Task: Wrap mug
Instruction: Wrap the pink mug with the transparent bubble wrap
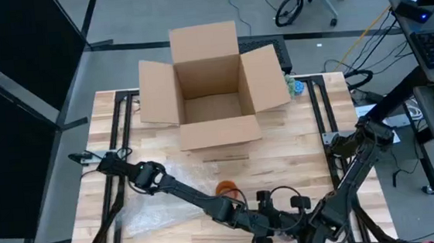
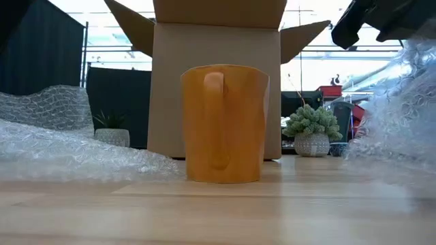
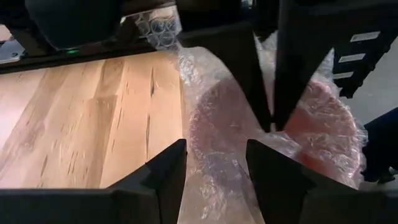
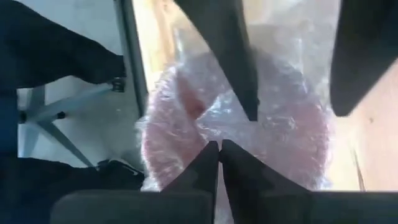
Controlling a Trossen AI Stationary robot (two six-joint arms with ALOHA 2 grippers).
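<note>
An orange mug stands upright on the wooden table, its handle toward the near edge. A clear bubble wrap sheet lies to its left and a separate piece to its right, at both grippers. My right gripper is shut on a raised bunch of it near the table's near edge. My left gripper is open, a finger on either side of the same bunch; whether it touches, I cannot tell. A pinkish round shape shows through the wrap. My right gripper pinches a gathered bunch of the bubble wrap between its two fingertips; how many layers cannot be told. The wrap spreads out crumpled beyond the fingers, lifted off the table here, while the sheet on the left lies on the table.
An open cardboard box stands at the table's far middle, flaps spread. A small potted plant sits by its right flap. Bare wood lies between box and mug. The table's near edge is just beside the grippers.
</note>
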